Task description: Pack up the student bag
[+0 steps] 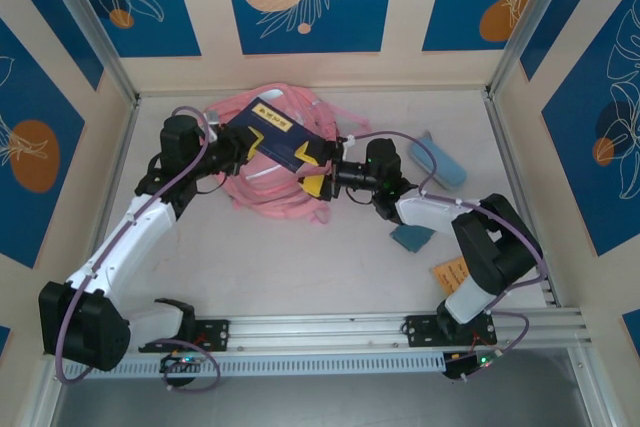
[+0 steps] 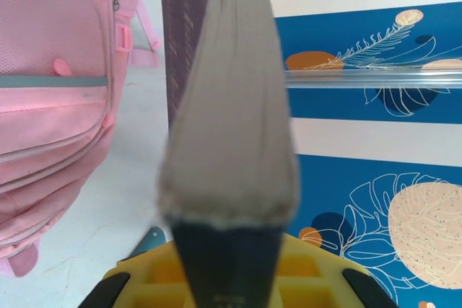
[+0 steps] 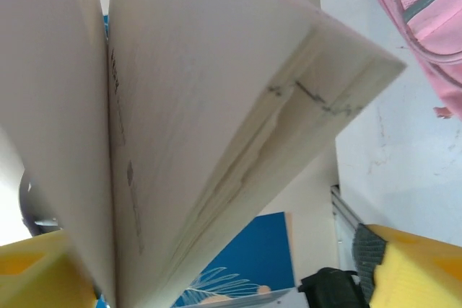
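The pink student bag (image 1: 268,195) lies at the back middle of the table, and its pockets show at the left of the left wrist view (image 2: 50,106). A dark blue book with a yellow label (image 1: 275,132) hangs above it. My left gripper (image 1: 238,144) is shut on the book's left end; the book (image 2: 227,106) stands edge-on between its yellow fingers (image 2: 227,272). My right gripper (image 1: 313,170) is open at the book's right end. The fanned pages (image 3: 216,106) sit between its fingers, and the right finger (image 3: 411,265) stands apart from them. The bag's edge (image 3: 426,19) lies beyond.
A light-blue pencil case (image 1: 437,160) lies at the back right. A teal pad (image 1: 410,237) and an orange card (image 1: 452,272) lie near the right arm. Patterned walls close in the table on three sides, with a metal rail along the near edge.
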